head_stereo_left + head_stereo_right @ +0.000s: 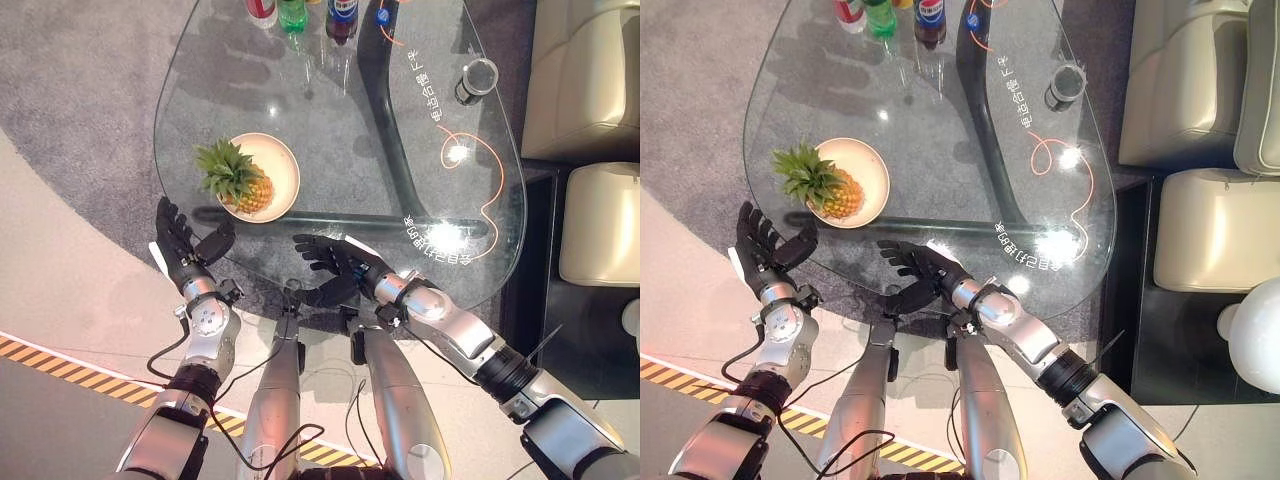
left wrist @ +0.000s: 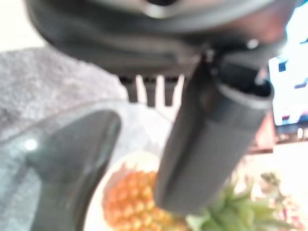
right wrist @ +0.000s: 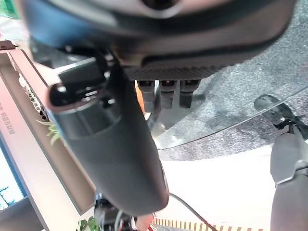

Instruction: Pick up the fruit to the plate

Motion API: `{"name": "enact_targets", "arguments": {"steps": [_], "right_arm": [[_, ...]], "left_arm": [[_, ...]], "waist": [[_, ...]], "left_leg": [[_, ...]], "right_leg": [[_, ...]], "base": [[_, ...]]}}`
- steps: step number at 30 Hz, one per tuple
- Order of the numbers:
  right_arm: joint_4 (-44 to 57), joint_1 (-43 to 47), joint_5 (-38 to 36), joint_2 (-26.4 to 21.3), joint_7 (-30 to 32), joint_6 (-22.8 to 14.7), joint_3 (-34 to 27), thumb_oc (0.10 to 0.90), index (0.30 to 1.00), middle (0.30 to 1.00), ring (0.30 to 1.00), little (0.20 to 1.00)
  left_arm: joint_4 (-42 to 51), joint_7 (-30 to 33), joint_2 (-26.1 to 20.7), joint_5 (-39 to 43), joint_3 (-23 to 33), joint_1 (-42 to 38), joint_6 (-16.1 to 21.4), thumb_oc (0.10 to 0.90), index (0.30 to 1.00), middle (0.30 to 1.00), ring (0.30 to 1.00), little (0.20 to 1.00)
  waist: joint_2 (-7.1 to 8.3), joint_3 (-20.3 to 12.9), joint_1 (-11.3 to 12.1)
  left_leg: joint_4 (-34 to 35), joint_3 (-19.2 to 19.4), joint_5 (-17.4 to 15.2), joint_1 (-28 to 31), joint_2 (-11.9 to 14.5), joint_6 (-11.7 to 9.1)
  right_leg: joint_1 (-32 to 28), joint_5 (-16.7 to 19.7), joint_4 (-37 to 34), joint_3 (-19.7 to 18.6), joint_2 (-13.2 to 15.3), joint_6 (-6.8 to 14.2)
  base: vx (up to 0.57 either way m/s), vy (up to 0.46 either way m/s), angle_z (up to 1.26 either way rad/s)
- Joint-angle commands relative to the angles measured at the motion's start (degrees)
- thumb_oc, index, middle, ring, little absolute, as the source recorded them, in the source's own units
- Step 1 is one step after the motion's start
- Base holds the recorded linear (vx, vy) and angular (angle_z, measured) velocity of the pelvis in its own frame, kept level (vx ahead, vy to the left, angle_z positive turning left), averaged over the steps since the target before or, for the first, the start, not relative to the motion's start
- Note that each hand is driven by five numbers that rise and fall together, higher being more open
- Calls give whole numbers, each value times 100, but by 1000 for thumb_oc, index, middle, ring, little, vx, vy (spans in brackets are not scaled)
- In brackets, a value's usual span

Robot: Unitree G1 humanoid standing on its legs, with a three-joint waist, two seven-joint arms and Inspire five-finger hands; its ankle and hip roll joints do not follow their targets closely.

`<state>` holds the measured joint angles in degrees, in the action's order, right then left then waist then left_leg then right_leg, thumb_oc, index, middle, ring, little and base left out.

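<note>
A: Left eye view, biggest first: glass table [image 1: 330, 120], clear rounded top on a dark base, grey carpet showing through.
B: Fruit?
A: Pineapple [image 1: 243, 184], knobbly orange skin and spiky green crown, lying on the cream round plate [image 1: 284, 163] near the table's near-left edge. Looks placed already.
B: Hands?
A: Left hand [image 1: 182, 238] at that edge just beside the plate, fingers straight, empty. Right hand [image 1: 330, 262] over the near edge, fingers spread, empty. Bottles [image 1: 300, 14] stand along the far edge.

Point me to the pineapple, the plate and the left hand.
pineapple [image 1: 252, 192]: left eye view, on its yellow body.
plate [image 1: 283, 160]: left eye view, on the bare far-right part.
left hand [image 1: 180, 243]: left eye view, on the palm.
</note>
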<state>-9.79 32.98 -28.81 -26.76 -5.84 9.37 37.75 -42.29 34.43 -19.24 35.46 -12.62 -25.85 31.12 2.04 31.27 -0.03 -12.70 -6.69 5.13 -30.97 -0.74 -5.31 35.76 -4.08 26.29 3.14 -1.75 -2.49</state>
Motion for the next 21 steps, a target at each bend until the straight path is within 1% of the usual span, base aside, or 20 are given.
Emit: {"name": "enact_targets", "arguments": {"steps": [1, 4, 5, 6, 8, 11, 15, 16, 18, 21], "right_arm": [[858, -262, 19, 256, -165, -516, -270, 800, 900, 900, 900, 900], [798, -421, 93, 243, -231, -537, -369, 800, 900, 900, 900, 900], [753, -497, 144, 231, -237, -550, -391, 800, 900, 900, 900, 900], [753, -499, 144, 231, -237, -551, -391, 800, 900, 900, 900, 900], [709, -837, 138, 145, -300, -529, -520, 800, 900, 900, 900, 900], [665, -1019, 202, 130, -313, -523, -592, 800, 900, 900, 900, 900], [364, -1736, 226, 125, -296, -564, -784, 800, 900, 900, 900, 900], [336, -1809, 206, 130, -299, -556, -814, 800, 900, 900, 900, 900], [134, -2196, 258, 194, -264, -579, -954, 800, 900, 900, 900, 900], [-140, -2617, 308, 325, -243, -595, -1128, 800, 900, 900, 900, 900]], "left_arm": [[8, -95, 67, 87, 251, 118, 224, 800, 900, 900, 900, 900], [-177, -255, 161, 345, 289, 363, 178, 800, 900, 900, 900, 900], [-270, -356, 194, 369, 322, 464, 153, 800, 900, 900, 900, 900], [-271, -358, 193, 371, 322, 465, 153, 800, 900, 900, 900, 900], [-448, -565, 257, 650, 422, 833, 88, 800, 900, 900, 900, 900], [-525, -693, 269, 789, 506, 987, 62, 800, 900, 900, 900, 900], [-742, -1015, 378, 674, 692, 1506, -122, 800, 900, 900, 900, 900], [-761, -1050, 389, 651, 707, 1557, -143, 800, 900, 900, 900, 900], [-835, -1206, 450, 551, 750, 1830, -285, 800, 900, 900, 900, 900], [-966, -1420, 522, 425, 834, 2104, -485, 800, 900, 900, 900, 900]], "waist": [[-50, -147, -77], [-18, -153, -51], [-7, -225, -41], [-7, -222, -42], [25, -494, -29], [41, -608, -28], [111, -1023, -6], [112, -1066, -4], [109, -1277, 8], [95, -1508, 6]], "left_leg": [[-330, 31, -255, 322, -334, 272], [-202, -2, -280, 668, -322, 278], [-131, -21, -285, 779, -320, 278], [-127, -22, -284, 786, -320, 278], [126, -64, -284, 1117, -288, 266], [250, -79, -280, 1272, -272, 258], [707, -104, -250, 1816, -239, 246], [750, -106, -247, 1866, -238, 246], [951, -89, -237, 2118, -224, 242], [1075, -63, -239, 2333, -222, 253]], "right_leg": [[-795, 117, -719, 8, -63, 209], [-1158, 116, -870, 30, -19, 219], [-1283, 119, -952, 48, -1, 224], [-1290, 120, -956, 49, -1, 224], [-1650, 152, -1241, 46, 50, 243], [-1815, 175, -1375, 45, 63, 255], [-2424, 291, -1888, 15, 119, 328], [-2480, 303, -1938, 13, 125, 337], [-2754, 362, -2171, 12, 155, 382], [-2988, 421, -2340, 3, 188, 420]], "base": [[0, 0, 0], [14, 3, 1], [35, 9, 6], [88, 18, 12], [111, 26, 11], [66, 11, 5], [116, 9, 6], [91, 25, 5], [107, 31, 3], [103, 31, 12]]}}
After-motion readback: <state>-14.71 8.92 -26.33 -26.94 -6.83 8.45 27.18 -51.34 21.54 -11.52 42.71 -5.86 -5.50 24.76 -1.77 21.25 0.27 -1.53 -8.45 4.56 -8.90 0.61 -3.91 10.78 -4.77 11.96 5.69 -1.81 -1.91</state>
